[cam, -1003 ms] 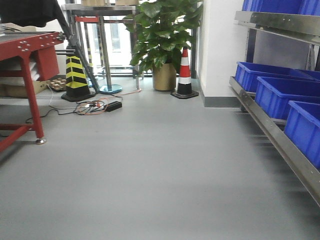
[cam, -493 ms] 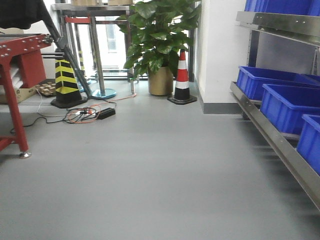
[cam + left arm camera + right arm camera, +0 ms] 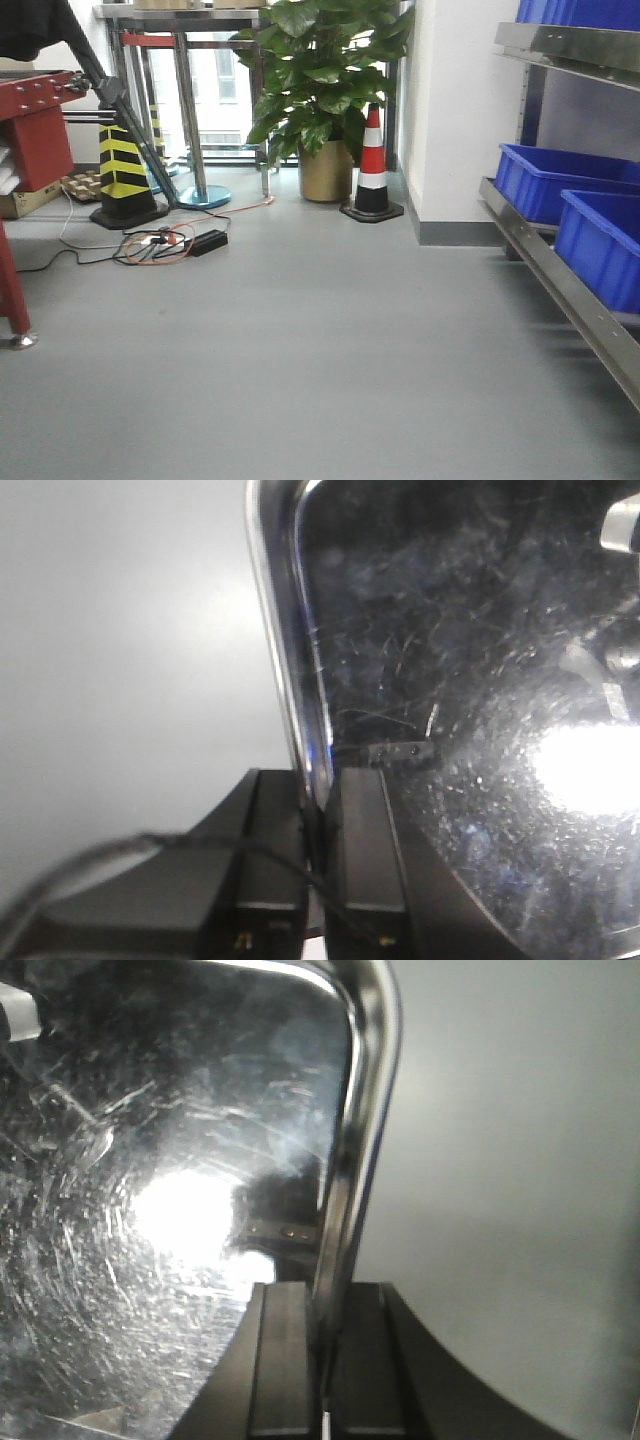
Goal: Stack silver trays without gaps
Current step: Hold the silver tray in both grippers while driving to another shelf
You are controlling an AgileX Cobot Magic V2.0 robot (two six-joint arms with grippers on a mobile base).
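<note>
If the silver tray (image 3: 470, 680) held by the left hand (image 3: 318, 790), clenched on its left rim, is also the one held by the right hand (image 3: 322, 1295), clenched on a right rim, it could be twisted loose if the 2 hands are moved unevenly.

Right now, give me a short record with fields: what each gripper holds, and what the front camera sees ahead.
left gripper: shut on the rim of a silver tray
right gripper: shut on a silver tray rim
same tray: cannot tell from the wrist views
tray surface: shiny, scratched
ahead: grey floor, potted plant, red-and-white cone
right side: blue bins on a steel shelf
tray stack: not in view
</note>
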